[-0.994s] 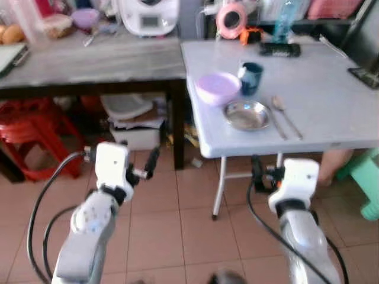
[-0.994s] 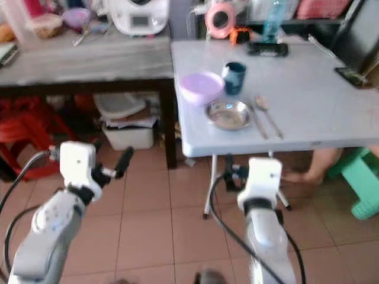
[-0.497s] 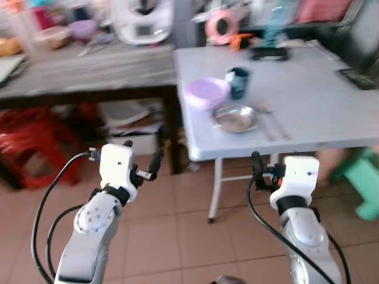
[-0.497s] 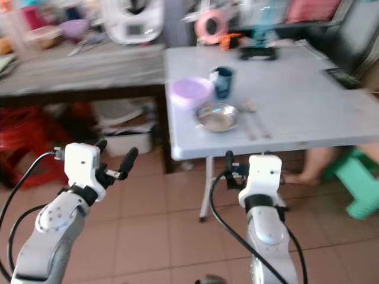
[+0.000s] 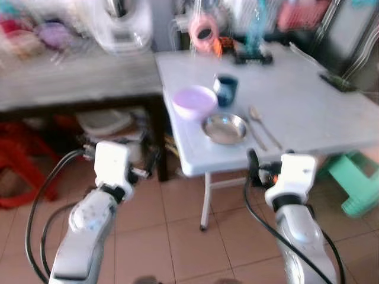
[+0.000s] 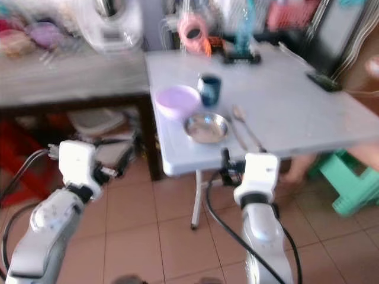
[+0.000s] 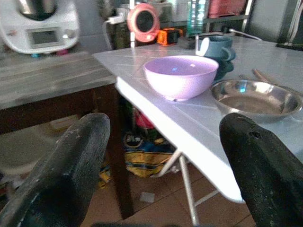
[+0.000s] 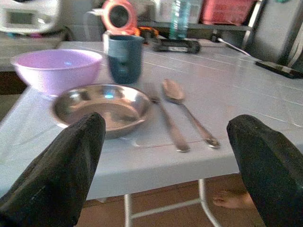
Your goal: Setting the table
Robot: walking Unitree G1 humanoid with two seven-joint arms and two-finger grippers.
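Observation:
On the white folding table (image 5: 296,112) stand a purple bowl (image 5: 194,100), a dark teal cup (image 5: 225,90) behind it, and a steel plate (image 5: 225,128) in front. A fork and a spoon (image 5: 260,125) lie to the right of the plate. My left gripper (image 7: 161,165) is open and empty, held to the left of the table's left corner, level with the bowl (image 7: 180,75). My right gripper (image 8: 161,161) is open and empty too, just before the table's front edge, facing the plate (image 8: 102,108) and the cutlery (image 8: 184,111).
A grey wooden table (image 5: 71,83) with a white appliance (image 5: 118,26) stands to the left, boxes and a red stool (image 5: 18,171) beneath it. A green stool (image 5: 349,183) and a person's bare foot (image 8: 232,201) are by the white table's right side. A phone (image 5: 331,81) lies far right.
The whole picture has shifted and blurred: the camera has turned, so the white table now sits more centred. Both grippers stay open in the same raised pose.

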